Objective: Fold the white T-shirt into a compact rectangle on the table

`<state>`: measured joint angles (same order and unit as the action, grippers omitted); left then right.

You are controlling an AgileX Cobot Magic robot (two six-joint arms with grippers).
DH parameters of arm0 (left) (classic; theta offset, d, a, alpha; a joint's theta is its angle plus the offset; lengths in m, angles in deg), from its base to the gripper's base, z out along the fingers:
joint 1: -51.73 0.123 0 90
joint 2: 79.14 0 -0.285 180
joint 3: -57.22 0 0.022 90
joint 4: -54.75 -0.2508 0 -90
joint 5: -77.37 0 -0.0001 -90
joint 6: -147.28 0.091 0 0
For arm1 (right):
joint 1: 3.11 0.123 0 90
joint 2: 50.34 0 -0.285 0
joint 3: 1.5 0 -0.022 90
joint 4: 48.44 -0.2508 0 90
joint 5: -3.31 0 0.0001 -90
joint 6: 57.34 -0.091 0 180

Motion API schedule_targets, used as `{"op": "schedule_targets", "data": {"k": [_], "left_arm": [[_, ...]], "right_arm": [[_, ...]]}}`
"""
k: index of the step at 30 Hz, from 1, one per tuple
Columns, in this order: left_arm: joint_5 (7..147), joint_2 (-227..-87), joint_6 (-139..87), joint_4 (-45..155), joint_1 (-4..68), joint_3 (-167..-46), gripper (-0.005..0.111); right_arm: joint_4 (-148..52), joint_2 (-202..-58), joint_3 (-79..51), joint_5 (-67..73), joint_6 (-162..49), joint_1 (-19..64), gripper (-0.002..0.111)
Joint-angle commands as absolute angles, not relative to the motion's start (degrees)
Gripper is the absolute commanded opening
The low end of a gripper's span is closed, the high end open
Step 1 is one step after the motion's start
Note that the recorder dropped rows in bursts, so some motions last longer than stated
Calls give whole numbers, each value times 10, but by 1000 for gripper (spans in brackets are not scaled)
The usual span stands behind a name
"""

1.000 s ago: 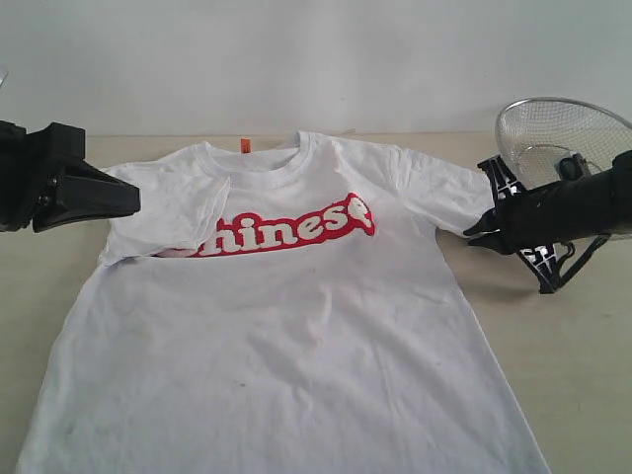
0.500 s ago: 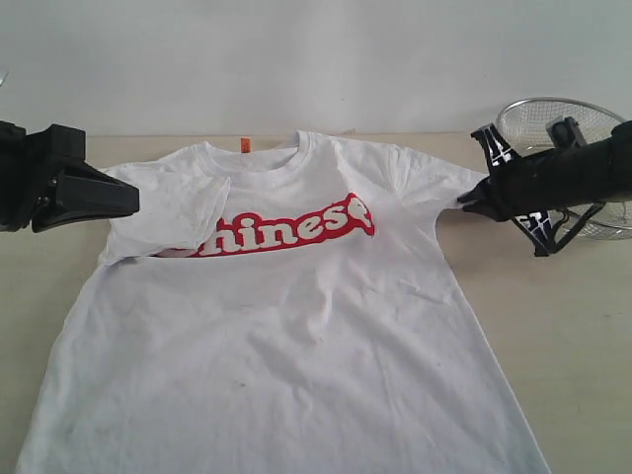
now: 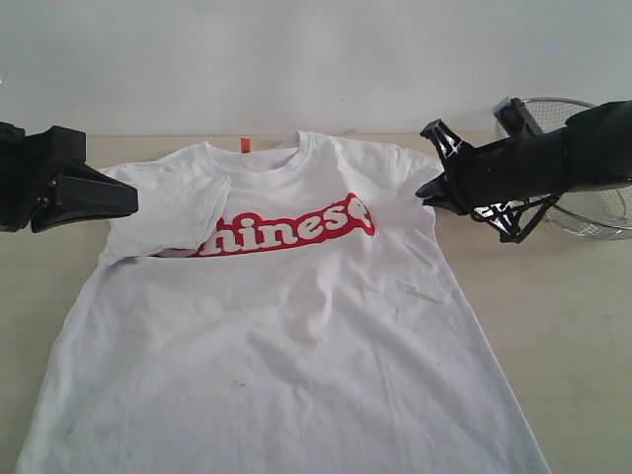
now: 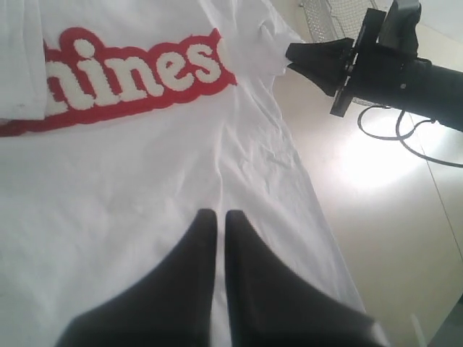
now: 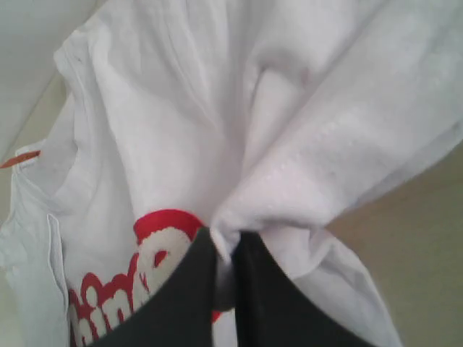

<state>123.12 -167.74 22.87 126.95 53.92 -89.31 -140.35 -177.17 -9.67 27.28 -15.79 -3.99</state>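
Got white T-shirt [image 3: 286, 326] sleeve clamped in right gripper [image 3: 427, 190]; drag inward over shirt's chest, drop flat. Fingers together, empty, on left gripper [image 3: 133, 200].

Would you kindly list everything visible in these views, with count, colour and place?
table: one, pale beige, under everything.
T-shirt: one, white with red banner and white lettering, spread on the table; the sleeve on the left side is folded in over the chest.
neck tag: one, orange, at the collar.
basket: one, silver wire mesh, far right of the table, behind the right arm.
left gripper: one, black, shut, holding nothing, beside the folded sleeve.
right gripper: one, black, shut on the T-shirt's right-side sleeve.
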Motion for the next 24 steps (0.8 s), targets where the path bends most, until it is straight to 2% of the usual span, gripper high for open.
{"op": "schedule_targets", "data": {"k": [1, 11, 14, 18, 19, 24], "left_arm": [[1230, -1674, 234, 1267, 536, -890, 5], [1233, -1674, 234, 1262, 536, -890, 5], [1233, -1674, 234, 1262, 536, -890, 5], [1233, -1674, 234, 1262, 536, -890, 5], [1233, -1674, 234, 1262, 536, -890, 5], [1233, -1674, 234, 1262, 536, -890, 5]], "right_arm": [[-1406, -1766, -94, 268, -134, -19, 0], [-1387, -1767, -94, 225, -88, 41, 1], [-1367, -1767, -94, 217, -77, 54, 16], [-1340, -1767, -94, 224, -80, 56, 62], [-1331, -1767, -94, 224, -85, 56, 68], [-1321, -1763, -94, 241, -106, 52, 64]]}}
